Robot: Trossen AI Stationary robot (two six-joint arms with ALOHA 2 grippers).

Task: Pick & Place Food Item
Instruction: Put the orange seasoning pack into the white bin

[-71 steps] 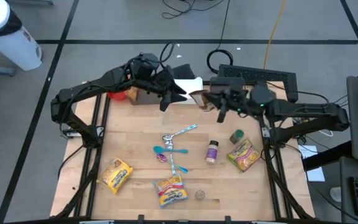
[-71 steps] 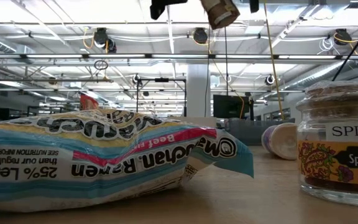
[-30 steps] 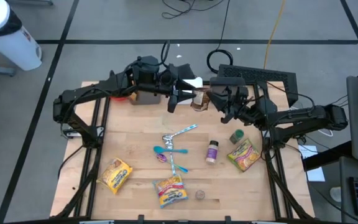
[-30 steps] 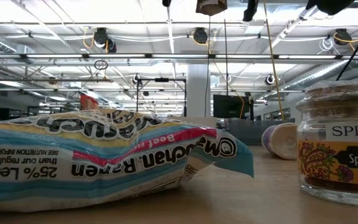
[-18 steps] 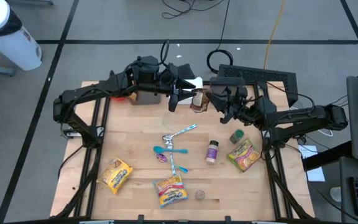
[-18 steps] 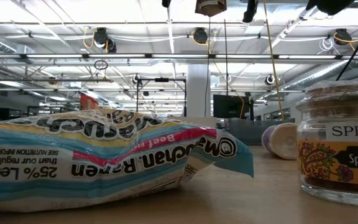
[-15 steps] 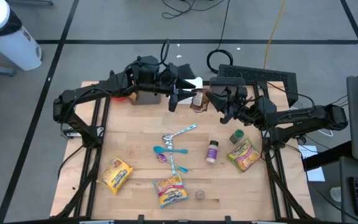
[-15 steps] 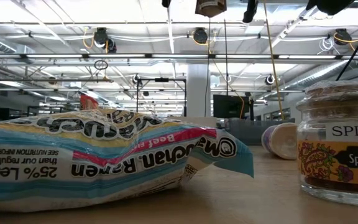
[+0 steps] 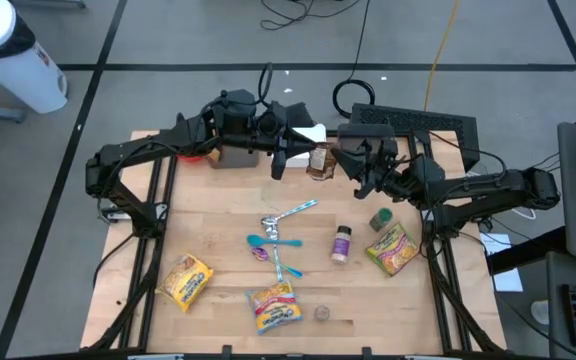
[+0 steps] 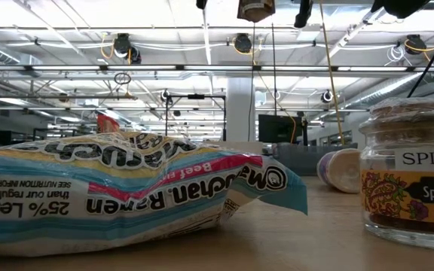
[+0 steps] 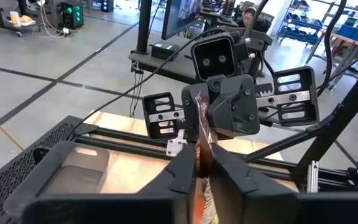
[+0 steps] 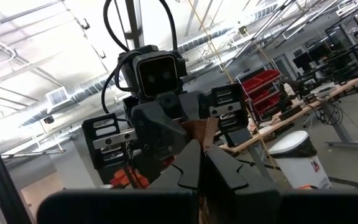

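Left tool (image 9: 303, 158): closed on the small brown crinkled food packet (image 9: 317, 161), raised over the wooden table (image 9: 218, 230).
Right tool (image 9: 336, 160): clamped on the same packet.
Handover: one grip is best confirmed firm before the other is released.

Around my wooden table (image 9: 218, 230) lay a grey floor (image 9: 168, 40) crossed by dark lines. At ten o'clock stood a white bin (image 9: 13, 55). Overhead ran ceiling pipes (image 10: 202, 69) and bright lights.

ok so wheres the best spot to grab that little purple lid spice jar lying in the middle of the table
Probably the middle of the spice jar, coming straight down from above: it lies on its side with its lid facing the back of the table, and open wood shows all around it, the ramen pack lying clear to one side.
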